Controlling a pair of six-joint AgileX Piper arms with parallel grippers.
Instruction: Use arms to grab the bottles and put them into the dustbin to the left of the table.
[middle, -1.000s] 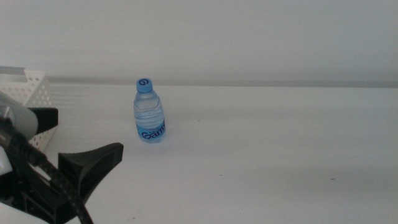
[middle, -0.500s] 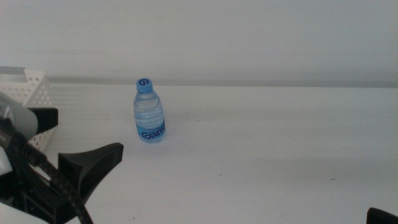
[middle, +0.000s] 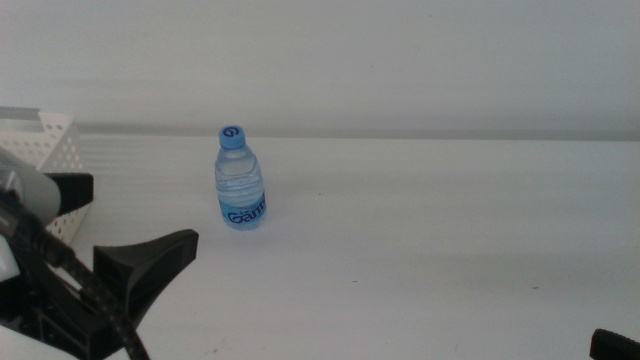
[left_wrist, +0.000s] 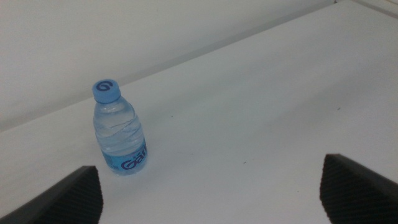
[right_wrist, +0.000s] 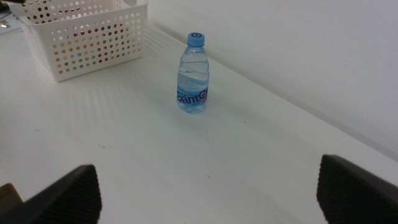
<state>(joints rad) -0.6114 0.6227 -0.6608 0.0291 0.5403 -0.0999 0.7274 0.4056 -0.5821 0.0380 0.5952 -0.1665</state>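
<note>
The dustbin (right_wrist: 84, 37) is sitting at the counter's (middle: 430, 230) left end, red and yellow shapes showing through its holes. The water bottle (middle: 240, 180) is standing upright, apart from it. Left claw (left_wrist: 211, 193) and right claw (right_wrist: 208, 193) are gaping wide, holding nothing.

We see soft, even, bright light washing the white table (middle: 430, 230) almost featureless, with only a faint shadow beside the water bottle (middle: 240, 190) and slight softness in all three views.
</note>
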